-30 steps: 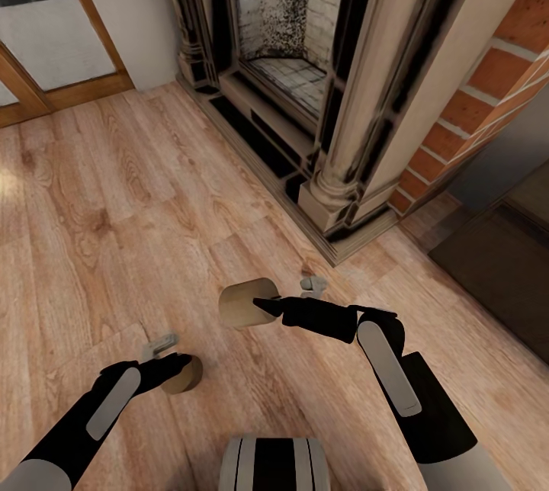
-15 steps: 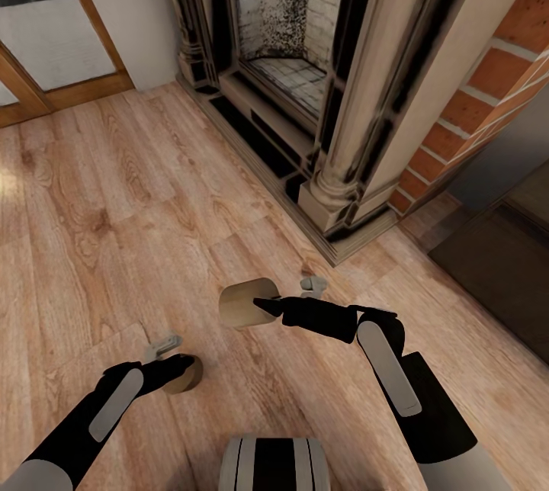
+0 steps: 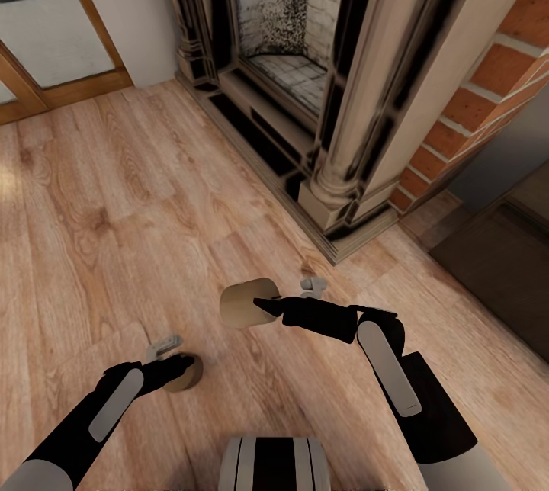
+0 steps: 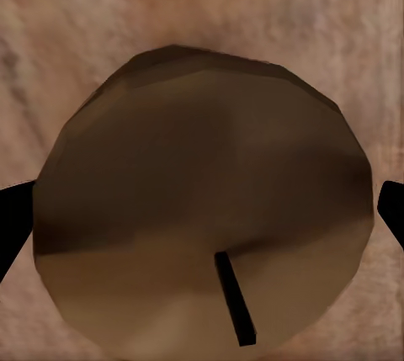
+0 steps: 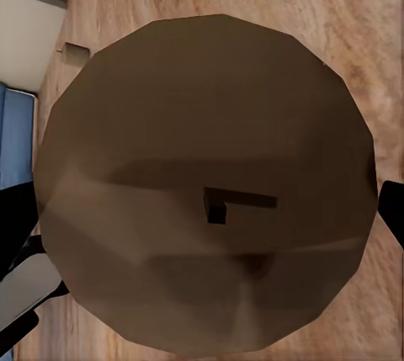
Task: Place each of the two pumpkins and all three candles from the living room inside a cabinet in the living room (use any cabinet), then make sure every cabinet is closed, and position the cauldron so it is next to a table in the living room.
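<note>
With one candle (image 3: 185,373) clamped in the left gripper (image 3: 181,367) jaws and another candle (image 3: 244,303) in the right gripper (image 3: 263,306), both near the fireplace (image 3: 305,87), no storing is done.

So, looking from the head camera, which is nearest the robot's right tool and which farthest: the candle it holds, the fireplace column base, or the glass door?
1. The candle, gripped in the right tool itself.
2. The fireplace column base, ahead on the floor.
3. The glass door, far off at the view's upper left.

No text, label, brand, number or sign can be read anywhere.
</note>
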